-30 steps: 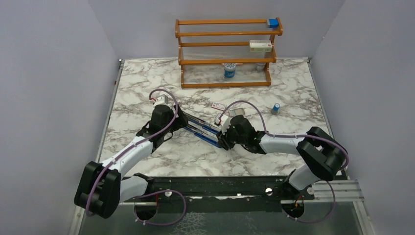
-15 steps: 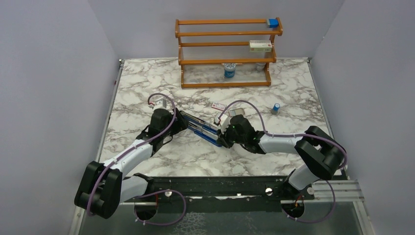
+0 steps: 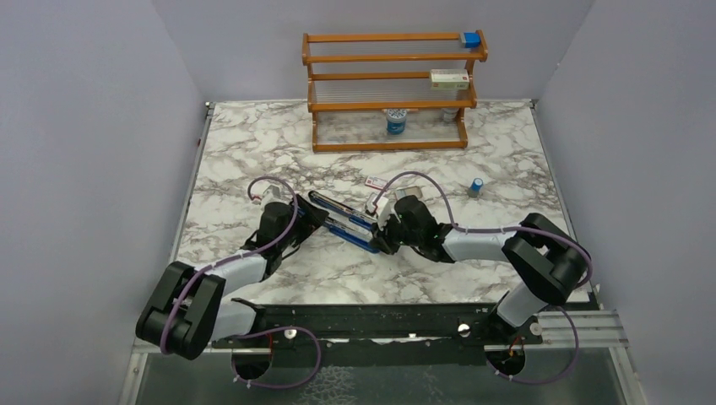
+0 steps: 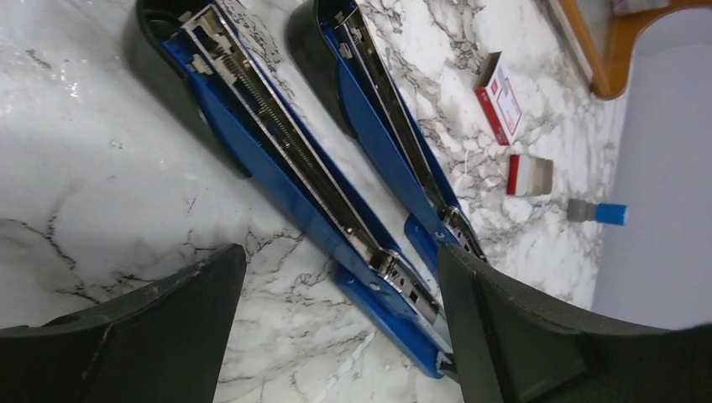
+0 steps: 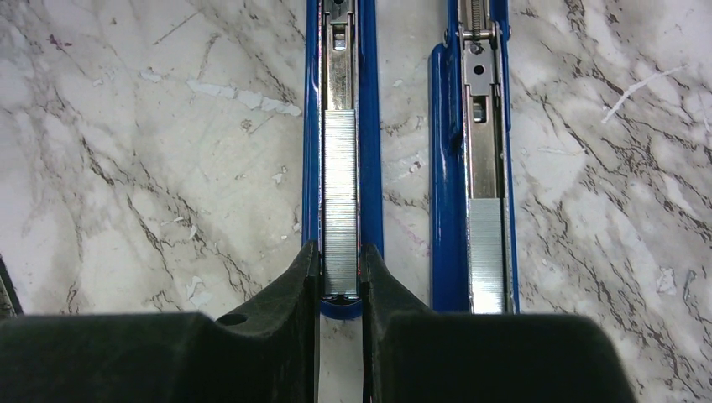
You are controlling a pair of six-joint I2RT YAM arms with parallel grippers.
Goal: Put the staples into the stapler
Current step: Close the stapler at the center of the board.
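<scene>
Two blue staplers lie opened flat on the marble, side by side. In the right wrist view my right gripper (image 5: 340, 259) is shut on the tip of the left stapler (image 5: 340, 126), and a silver strip of staples (image 5: 340, 201) fills that stapler's channel up to the jaws. A second strip (image 5: 485, 252) sits in the other stapler. My left gripper (image 4: 337, 250) is open and straddles the other end of the held stapler (image 4: 277, 151). Its right finger (image 4: 520, 336) is clear of the near stapler's blue tip and its left finger (image 4: 126, 327) is off the stapler.
A pink-and-white box (image 4: 499, 96), a small open box (image 4: 529, 175) and a blue cylinder (image 3: 477, 186) lie beyond the staplers. A wooden rack (image 3: 393, 89) stands at the back with a blue block (image 3: 470, 39) and a box (image 3: 448, 79) on it.
My right jaws have closed in onto the near stapler's tip. The left arm has come down and its jaws have widened a little.
</scene>
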